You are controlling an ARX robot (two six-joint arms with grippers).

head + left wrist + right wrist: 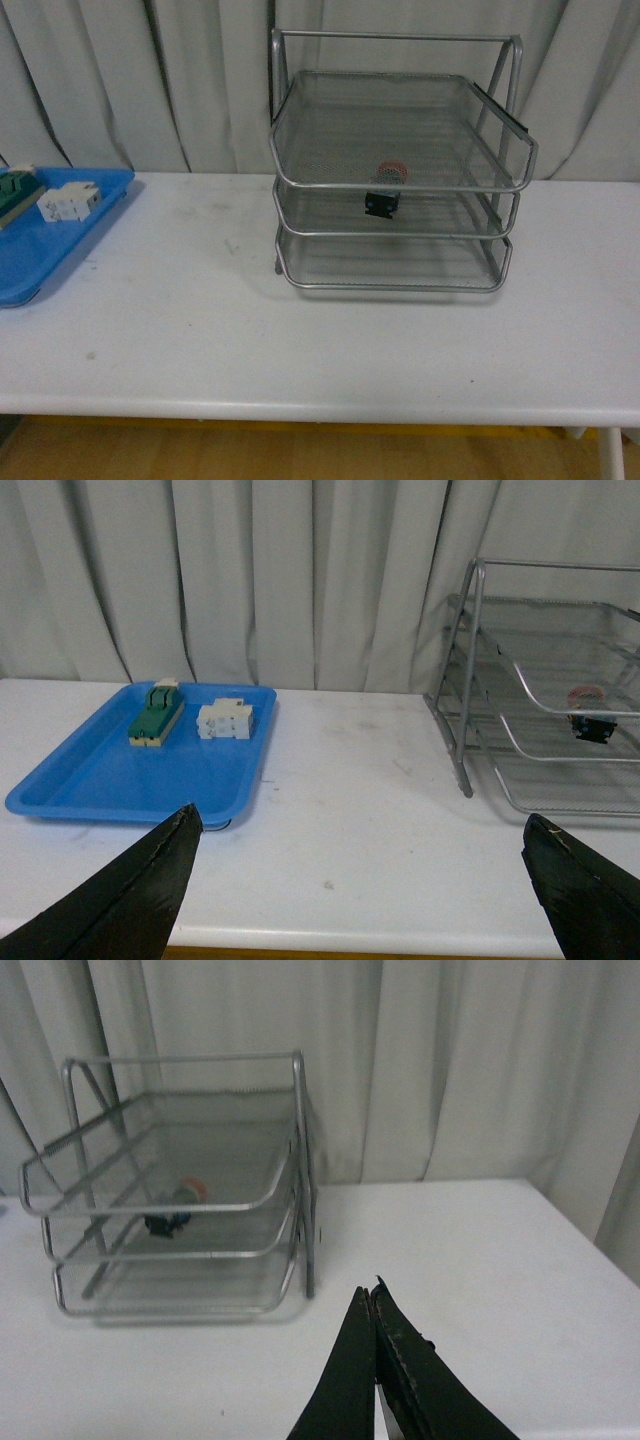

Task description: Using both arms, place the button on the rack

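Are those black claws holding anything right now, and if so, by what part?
Nothing is held. The left gripper is open and empty, the right gripper is shut on nothing. The button sits in the rack.

The rack (400,180) is bare silver metal: fine wire mesh trays with smooth tube rims and a tube frame that carries a dull shine. Behind that mesh, the button (386,190) has a red cap and a dark body that looks like matt plastic. The tray (140,755) is smooth blue plastic with a slight gloss. The table (300,340) has a flat, matt white top with faint grey scuffs. The curtain (300,580) is pale cloth hanging in soft folds. The fingers (130,900) look black, matt and slightly rough.
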